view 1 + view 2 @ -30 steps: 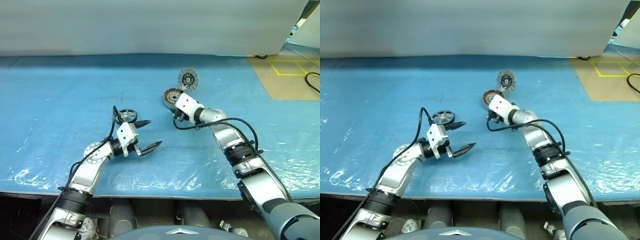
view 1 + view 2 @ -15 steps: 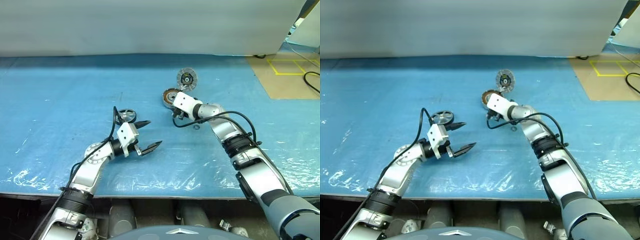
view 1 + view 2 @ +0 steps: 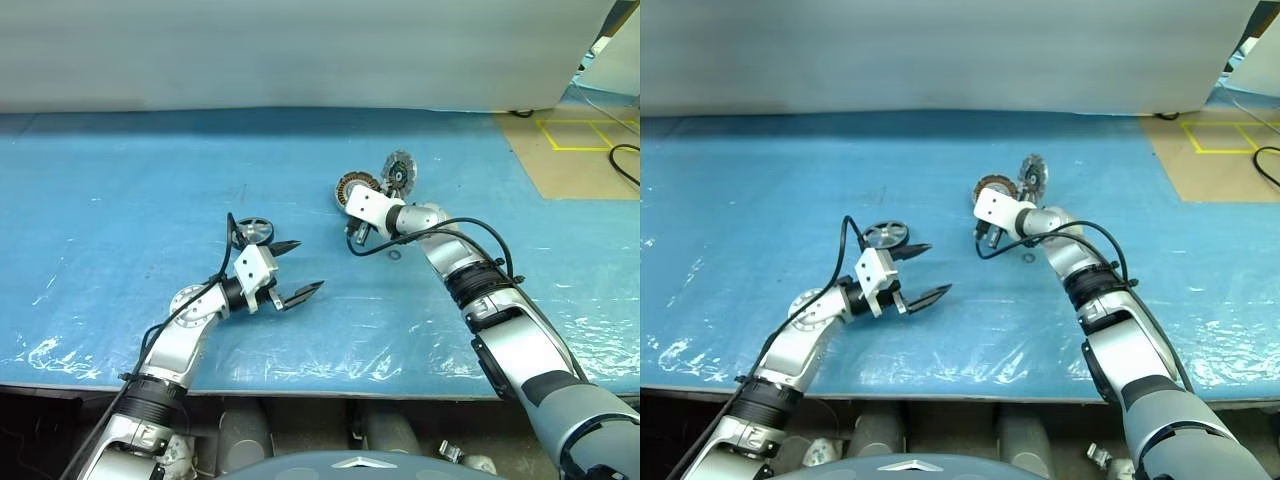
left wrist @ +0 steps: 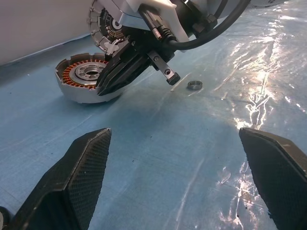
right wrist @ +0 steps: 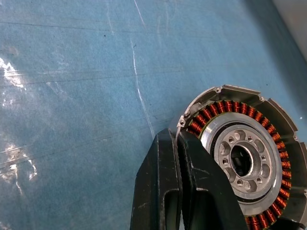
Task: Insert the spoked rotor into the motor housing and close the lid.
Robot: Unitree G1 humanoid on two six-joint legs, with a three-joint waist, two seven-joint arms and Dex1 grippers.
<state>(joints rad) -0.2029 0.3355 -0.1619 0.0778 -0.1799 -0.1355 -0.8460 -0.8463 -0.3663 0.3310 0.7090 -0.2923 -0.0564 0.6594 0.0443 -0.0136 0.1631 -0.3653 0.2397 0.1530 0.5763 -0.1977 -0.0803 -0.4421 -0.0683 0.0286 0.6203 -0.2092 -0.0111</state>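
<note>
The motor housing, a silvery puck with copper windings, lies on the blue sheet and is tipped up a little at one side. My right gripper is shut, its fingertips together against the housing's rim, which is pinched between them. Just behind it, the ribbed grey lid stands tilted on its edge, partly hidden by the right wrist. The spoked rotor lies flat on the sheet just beyond my left gripper, which is open and holds nothing.
A small metal ring lies on the sheet beside the right forearm. The blue plastic sheet covers the table up to a pale wall behind. A brown floor patch with yellow tape lies at the far right.
The right gripper's fingers have closed against the housing. The housing has slid a little away and to the right, and the lid has tipped from leaning face-on to standing nearly edge-on. The left arm has not moved.
</note>
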